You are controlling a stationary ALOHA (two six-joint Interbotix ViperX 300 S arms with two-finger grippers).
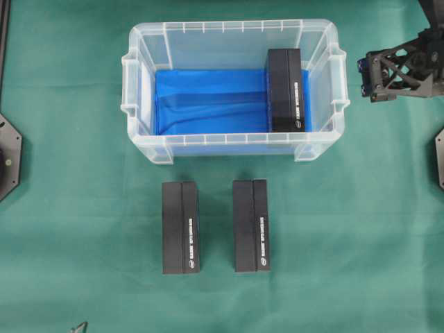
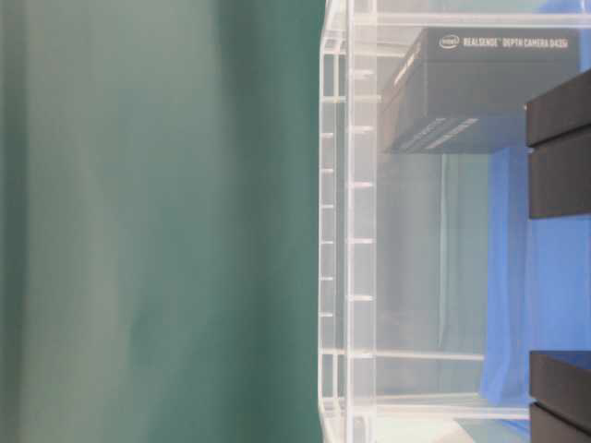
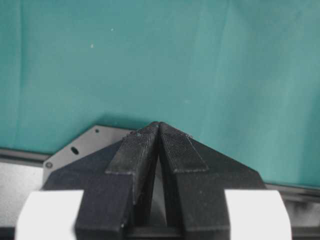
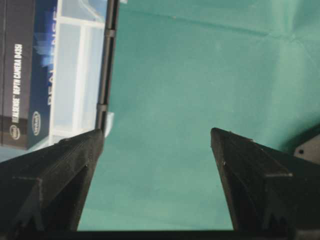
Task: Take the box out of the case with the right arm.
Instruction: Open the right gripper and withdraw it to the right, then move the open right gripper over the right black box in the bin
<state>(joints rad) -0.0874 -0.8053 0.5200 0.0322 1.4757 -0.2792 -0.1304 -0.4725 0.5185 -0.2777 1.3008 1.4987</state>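
Reading "REALSENSE DEPTH CAMERA D435" in white beside a small oval logo is easiest in the table-level view, on the side of the box [image 2: 480,88] seen through the clear wall of the case [image 2: 360,231]. The right wrist view shows part of the same wording on the box [image 4: 20,75], with larger pale letters on a blue face that are too blurred to spell out. From overhead the white print on every box is too small to read.

Nearest the front edge of the table in the overhead view, well clear of the case's front wall, two matching black boxes [image 1: 180,227] [image 1: 251,225] lie side by side but apart on the green cloth [image 1: 69,208]. Beyond them the case [image 1: 236,31] is a clear plastic rectangular tub with a ribbed rim and side handles, its floor lined by a creased blue sheet [image 1: 208,100]. The box [image 1: 286,89] lies inside, against the case's right end.

The right gripper [image 1: 365,78] is outside the case, just beside its right handle, its pointed open-frame fingers [image 4: 55,175] spread wide and holding nothing; most of its arm is cut off. The left gripper [image 3: 159,127] appears only in its wrist view, over bare cloth, its ridged black fingers pressed together on nothing.
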